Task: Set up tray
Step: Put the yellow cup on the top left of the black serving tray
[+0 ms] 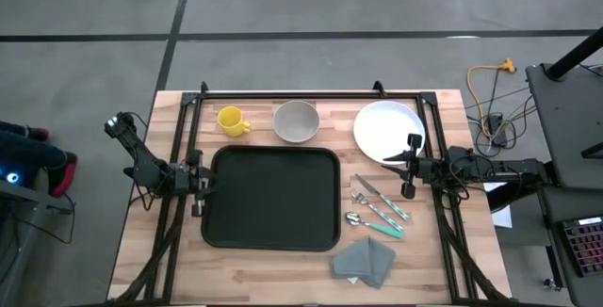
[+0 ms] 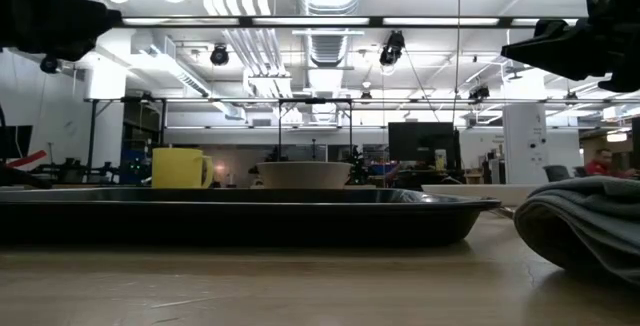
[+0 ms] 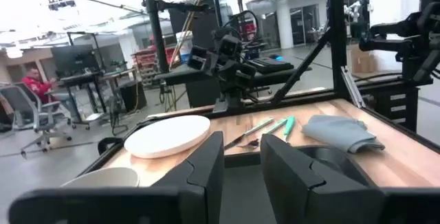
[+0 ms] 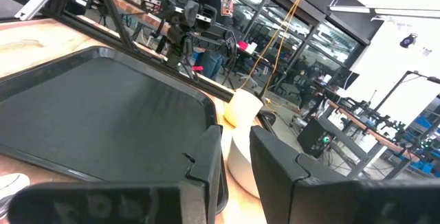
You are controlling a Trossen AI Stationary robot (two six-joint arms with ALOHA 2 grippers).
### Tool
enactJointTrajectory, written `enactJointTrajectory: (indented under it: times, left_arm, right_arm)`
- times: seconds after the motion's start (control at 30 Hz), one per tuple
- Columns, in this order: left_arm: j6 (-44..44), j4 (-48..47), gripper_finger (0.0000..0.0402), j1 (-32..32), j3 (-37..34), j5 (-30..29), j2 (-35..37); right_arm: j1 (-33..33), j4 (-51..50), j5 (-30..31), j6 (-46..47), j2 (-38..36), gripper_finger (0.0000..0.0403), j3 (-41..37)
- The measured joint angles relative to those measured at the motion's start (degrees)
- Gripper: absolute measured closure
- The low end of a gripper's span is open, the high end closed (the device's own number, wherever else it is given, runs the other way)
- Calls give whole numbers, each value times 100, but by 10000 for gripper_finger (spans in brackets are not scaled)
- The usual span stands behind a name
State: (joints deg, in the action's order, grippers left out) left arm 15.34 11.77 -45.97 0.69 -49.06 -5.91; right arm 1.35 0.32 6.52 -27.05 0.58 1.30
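Mug (image 1: 232, 121) & bowl (image 1: 296, 121) behind tray (image 1: 273, 198); plate (image 1: 387, 130), cutlery (image 1: 377, 208) to its right.

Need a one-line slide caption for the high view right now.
Empty black tray centred on the table, with mug, bowl, plate, cutlery and napkin still outside it.

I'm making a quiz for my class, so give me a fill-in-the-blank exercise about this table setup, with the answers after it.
1. The mug beside the bowl is coloured ____.
2. The black tray holds ____ items.
3. The folded grey napkin lies on the ____ side of the tray in the high view.
4. The white plate sits next to the ____ gripper.

Missing words: yellow; no; right; right
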Motion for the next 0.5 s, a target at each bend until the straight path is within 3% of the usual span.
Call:
enactJointTrajectory:
  times: [0.2,0.5]
  left_arm:
    - [-82,134,322,442,-1,-17,-101]
    - [-372,105,322,1722,135,79,-259]
  right_arm:
    - [0,-4,0,2,0,335,0]
    - [1,-9,0,1,0,335,0]
